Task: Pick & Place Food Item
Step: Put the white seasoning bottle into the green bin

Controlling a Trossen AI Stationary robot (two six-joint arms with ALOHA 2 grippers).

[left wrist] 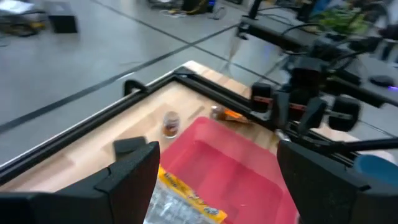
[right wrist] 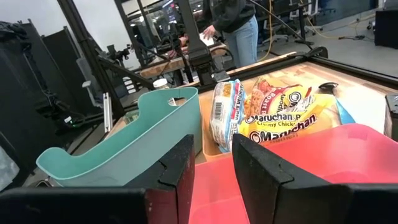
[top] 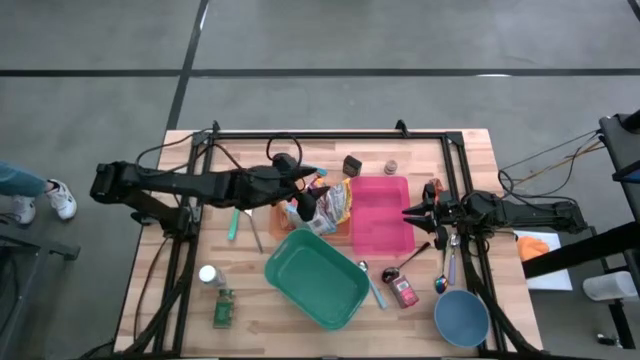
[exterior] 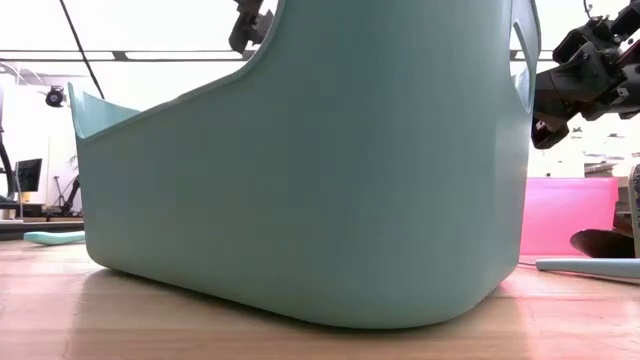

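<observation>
Three ramen packets (top: 333, 204) (right wrist: 273, 115) stand on edge, side by side, in a shallow orange tray (top: 283, 220), between the teal bin (top: 315, 278) and the pink bin (top: 380, 213). My left gripper (top: 306, 204) (left wrist: 216, 151) hovers over the packets' left side, open wide with nothing between its fingers; a packet's top (left wrist: 186, 202) shows below it. At the pink bin's right edge my right gripper (top: 410, 213) (right wrist: 211, 165) waits level, slightly open and holding nothing.
A black block (top: 352, 164) and a small jar (top: 391, 167) stand behind the pink bin. A spoon (top: 405, 265), a red can (top: 405, 292) and a blue bowl (top: 461, 318) lie near right. A bottle (top: 208, 275) and a green packet (top: 224, 308) are near left. A person (top: 30, 195) stands off the table's left.
</observation>
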